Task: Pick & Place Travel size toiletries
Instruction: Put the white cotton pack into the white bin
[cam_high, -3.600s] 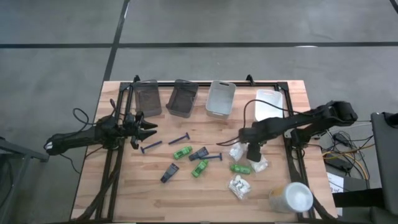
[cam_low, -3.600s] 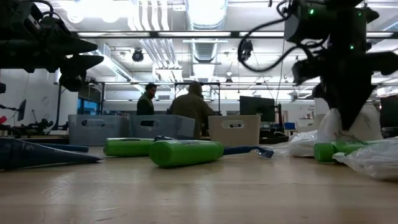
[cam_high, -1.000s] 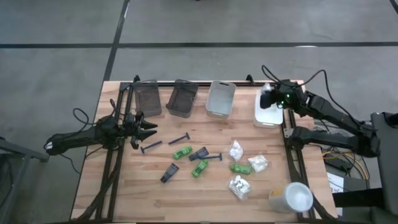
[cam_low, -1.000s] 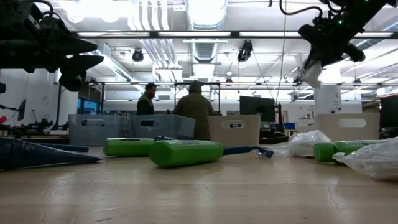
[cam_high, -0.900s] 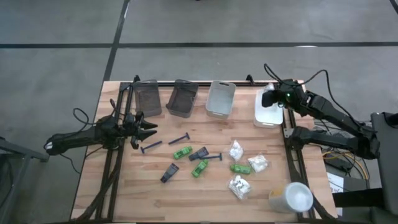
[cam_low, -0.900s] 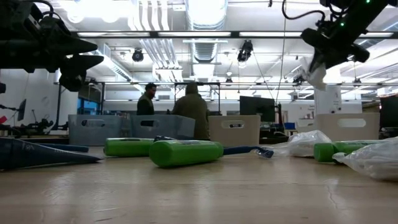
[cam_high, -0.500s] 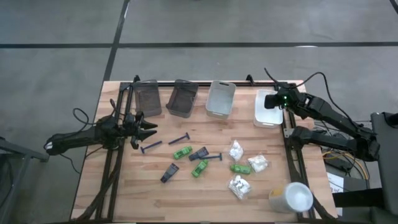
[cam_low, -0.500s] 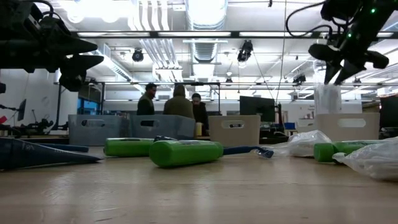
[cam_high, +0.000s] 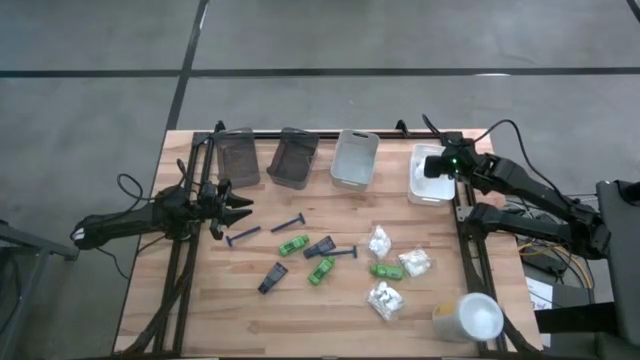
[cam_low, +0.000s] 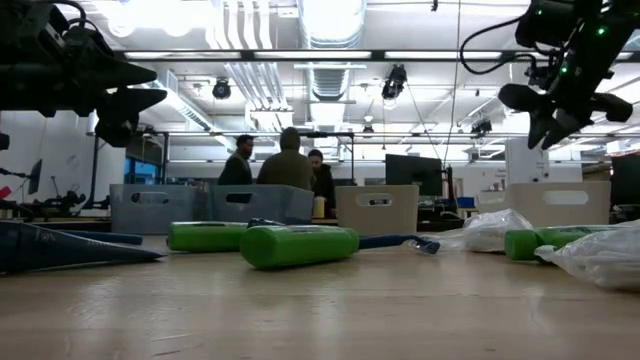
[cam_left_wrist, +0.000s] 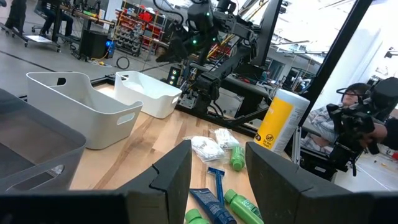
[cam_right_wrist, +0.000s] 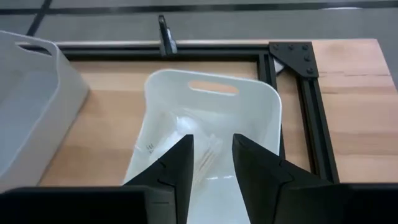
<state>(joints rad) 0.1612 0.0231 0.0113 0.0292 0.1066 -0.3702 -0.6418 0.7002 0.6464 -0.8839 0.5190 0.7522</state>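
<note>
High view: your right gripper (cam_high: 432, 166) hangs over the white bin (cam_high: 428, 187) at the table's back right; left gripper (cam_high: 243, 210) waits at left edge. Packets (cam_high: 379, 241), green packs (cam_high: 293, 244), razors (cam_high: 279, 226) lie mid-table.

Low view: right jaws apart, empty.

L wrist: fingers (cam_left_wrist: 176, 168) partly open, nothing btwn.

R wrist: narrow gap, a packet (cam_right_wrist: 198, 140) lies in the bin below.

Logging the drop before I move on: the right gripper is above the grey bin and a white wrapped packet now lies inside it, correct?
Not quite. The right gripper hangs over the white bin, at the far right of the row, not the grey bin next to it. The right wrist view looks straight down into that white bin, with the white wrapped packet lying inside.
</note>
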